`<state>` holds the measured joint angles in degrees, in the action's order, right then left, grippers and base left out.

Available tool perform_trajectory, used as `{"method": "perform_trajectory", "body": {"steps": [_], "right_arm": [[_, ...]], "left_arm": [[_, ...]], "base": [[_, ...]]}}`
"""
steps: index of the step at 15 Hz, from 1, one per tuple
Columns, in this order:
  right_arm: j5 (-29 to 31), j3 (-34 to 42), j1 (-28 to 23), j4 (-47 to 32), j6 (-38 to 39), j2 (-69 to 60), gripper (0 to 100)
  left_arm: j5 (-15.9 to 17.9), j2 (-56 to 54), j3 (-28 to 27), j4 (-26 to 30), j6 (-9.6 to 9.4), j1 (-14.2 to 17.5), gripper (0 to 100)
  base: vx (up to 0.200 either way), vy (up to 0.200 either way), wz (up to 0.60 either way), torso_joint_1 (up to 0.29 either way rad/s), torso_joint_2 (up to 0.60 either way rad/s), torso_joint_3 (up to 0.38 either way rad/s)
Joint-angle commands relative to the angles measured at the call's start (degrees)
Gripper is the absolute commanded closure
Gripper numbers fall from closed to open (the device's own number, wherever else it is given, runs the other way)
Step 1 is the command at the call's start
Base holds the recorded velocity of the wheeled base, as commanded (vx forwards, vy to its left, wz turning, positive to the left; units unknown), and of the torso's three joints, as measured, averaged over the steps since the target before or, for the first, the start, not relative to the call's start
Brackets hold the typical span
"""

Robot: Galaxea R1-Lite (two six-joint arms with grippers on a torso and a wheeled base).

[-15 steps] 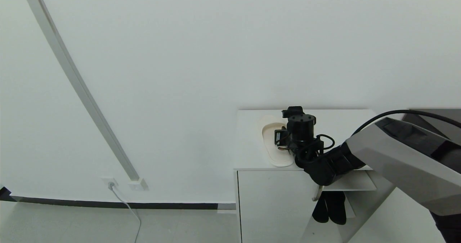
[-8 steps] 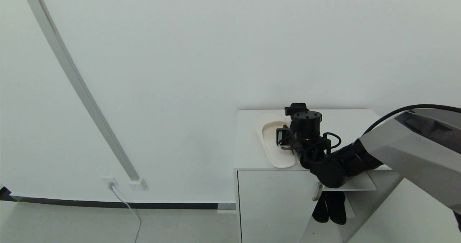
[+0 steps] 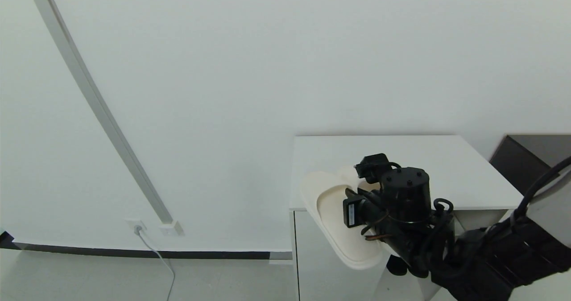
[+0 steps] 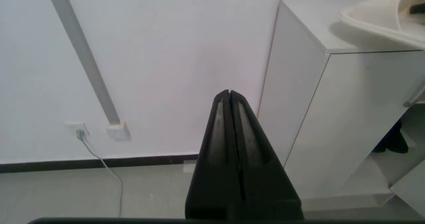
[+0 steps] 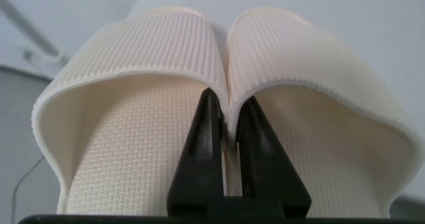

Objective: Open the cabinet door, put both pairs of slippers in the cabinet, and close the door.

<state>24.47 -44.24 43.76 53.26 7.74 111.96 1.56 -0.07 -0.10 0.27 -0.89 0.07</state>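
Slippers point(image 5: 153, 78) hang pinched in right end effector point(image 5: 229, 103) near cabinet point(image 3: 401, 154).

The head camera is looking down on the cabinet point(image 3: 446, 167). The left wrist camera is seeing it sideways from lower down. The right wrist camera is looking very closely at the slippers point(image 5: 153, 51).

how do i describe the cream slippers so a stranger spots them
Find the white cabinet against the wall. At its front edge the right claw pinches a pair of cream slippers; they're pale and ribbed, unlike the dark pair inside the cabinet.
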Motion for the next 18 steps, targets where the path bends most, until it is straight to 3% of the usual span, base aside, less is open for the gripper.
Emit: {"method": "perform_trajectory", "body": {"steps": [1, 3, 14, 18], "right_arm": [[0.1, 1.1, 1.5, 0.3, 0.0, -1.9, 100], [0.1, 0.1, 1.9, 0.3, 0.0, -1.3, 100], [0.3, -0.5, 1.9, 0.4, -0.3, -0.7, 100], [0.3, -1.0, 1.9, 0.4, -0.3, -0.7, 100]], "left_arm": [[0.0, 0.1, 0.0, 0.0, 0.01, 0.0, 100], [0.0, 0.1, 0.0, 0.0, 0.01, 0.0, 100], [0.0, 0.1, 0.0, 0.0, 0.01, 0.0, 100], [0.0, 0.1, 0.0, 0.0, 0.01, 0.0, 100]], "base": [[0.0, 0.0, 0.0, 0.0, 0.0, 0.0], [0.0, 0.0, 0.0, 0.0, 0.0, 0.0], [-0.2, 0.0, 0.0, 0.003, 0.0, 0.002], [0.0, 0.0, 0.0, 0.0, 0.0, 0.0]]}}
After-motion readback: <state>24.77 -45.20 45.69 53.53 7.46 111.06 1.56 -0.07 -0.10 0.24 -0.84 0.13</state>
